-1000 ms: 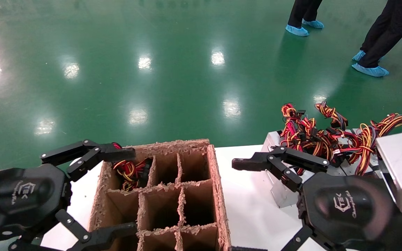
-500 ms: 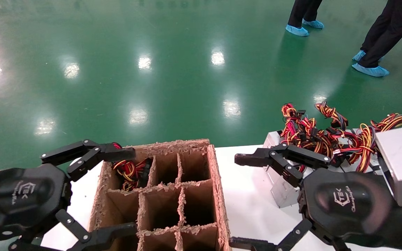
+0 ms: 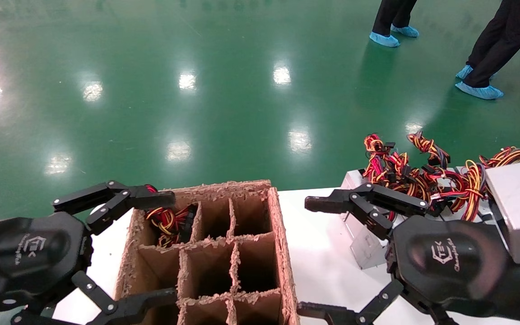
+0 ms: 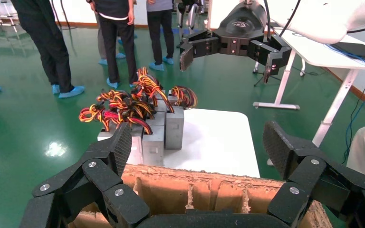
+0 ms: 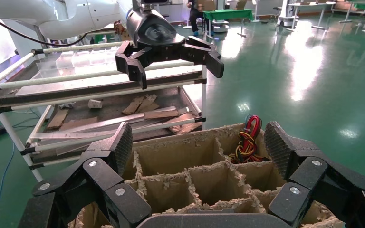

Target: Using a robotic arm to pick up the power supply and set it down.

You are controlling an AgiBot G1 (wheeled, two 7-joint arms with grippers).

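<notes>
A white tabletop (image 3: 318, 253) carries a cardboard divider box (image 3: 224, 253) and, at its right end, clustered power supplies (image 3: 519, 210) under tangled wires (image 3: 422, 180). A grasp is best taken on bare metal casing, clear of cabling. Both claws, right (image 3: 318, 257) and left (image 3: 160, 246), are held spread wide and empty above the tabletop.

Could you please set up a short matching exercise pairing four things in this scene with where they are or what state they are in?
Things:
1. left end effector
2. right end effector
3. power supplies
4. cardboard divider box

States:
A. grouped on the white table, wires on top
B. open, at the box's left side
C. one far compartment holds wires
D. open, between the box and the metal units

Pairs: 1-B, 2-D, 3-A, 4-C
</notes>
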